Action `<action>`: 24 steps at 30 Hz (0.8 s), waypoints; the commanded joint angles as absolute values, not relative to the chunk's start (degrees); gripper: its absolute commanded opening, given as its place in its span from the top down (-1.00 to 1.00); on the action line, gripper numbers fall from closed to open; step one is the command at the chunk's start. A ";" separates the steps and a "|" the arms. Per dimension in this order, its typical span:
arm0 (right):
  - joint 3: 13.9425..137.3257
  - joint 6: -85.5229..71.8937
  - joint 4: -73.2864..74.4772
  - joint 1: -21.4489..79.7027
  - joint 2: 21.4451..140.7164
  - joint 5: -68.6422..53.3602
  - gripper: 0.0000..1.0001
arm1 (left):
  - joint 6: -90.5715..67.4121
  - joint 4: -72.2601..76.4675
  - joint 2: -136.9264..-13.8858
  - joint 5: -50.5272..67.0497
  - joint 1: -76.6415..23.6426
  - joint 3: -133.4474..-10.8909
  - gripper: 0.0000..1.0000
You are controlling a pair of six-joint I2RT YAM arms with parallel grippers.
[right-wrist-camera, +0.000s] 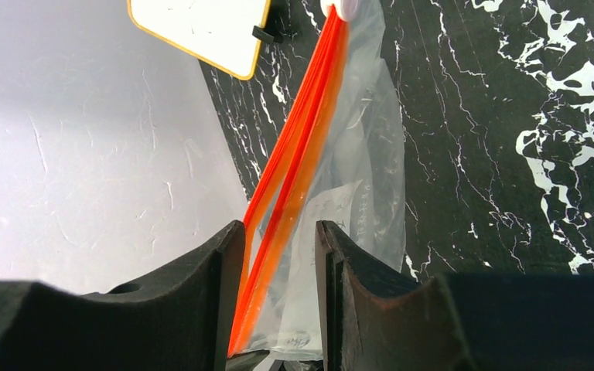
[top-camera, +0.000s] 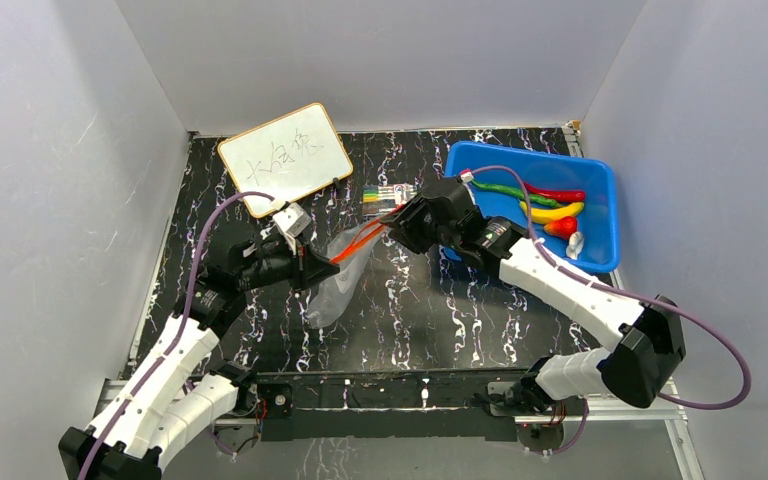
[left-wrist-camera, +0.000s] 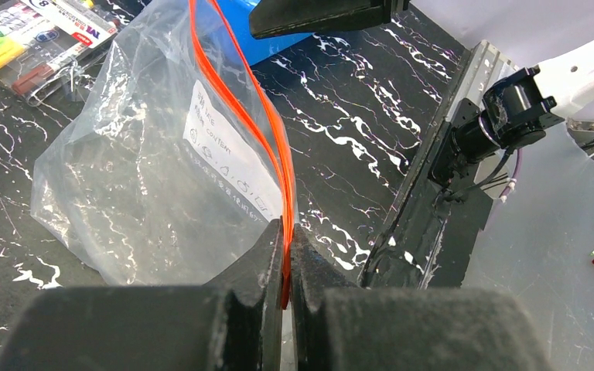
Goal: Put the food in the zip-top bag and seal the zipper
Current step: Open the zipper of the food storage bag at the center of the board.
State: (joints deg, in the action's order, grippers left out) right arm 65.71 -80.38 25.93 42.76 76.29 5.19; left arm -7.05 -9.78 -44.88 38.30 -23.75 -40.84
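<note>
Zipper (right-wrist-camera: pixel 298 147) ends vanish inside left claw (left-wrist-camera: pixel 286 236) and right claw (right-wrist-camera: pixel 278 232).

Count: 1 zip-top bag (top-camera: pixel 345 285); 1 blue tub (top-camera: pixel 603 200); 5 food pieces (top-camera: pixel 548 214) visible: 1 chili (top-camera: pixel 563 192), 1 green pepper (top-camera: pixel 512 194), 1 banana (top-camera: pixel 566 210), 1 strawberry (top-camera: pixel 560 227), 1 white piece (top-camera: pixel 575 243); 1 whiteboard (top-camera: pixel 285 158); 1 marker pack (top-camera: pixel 388 193).

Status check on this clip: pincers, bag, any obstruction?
Left pincer shut on zipper end. Right pincer open, straddling zipper. Bag empty, food in blue tub. Nothing blocking.
</note>
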 commanded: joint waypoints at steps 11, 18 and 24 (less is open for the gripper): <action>63.02 -79.15 17.98 43.15 78.54 1.78 0.29 | -7.27 -7.69 -42.00 40.52 -23.92 -39.60 1.00; 65.02 -79.28 17.59 43.13 77.35 0.76 0.28 | -6.94 -6.67 -41.75 40.08 -23.91 -37.65 1.00; 68.42 -78.93 19.19 43.13 77.20 0.59 0.22 | -6.18 -6.83 -42.92 40.47 -23.95 -37.24 1.00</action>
State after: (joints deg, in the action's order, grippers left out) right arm 64.16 -79.50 21.45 42.76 79.13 0.93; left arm -7.18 -8.25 -42.92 38.89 -23.75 -37.34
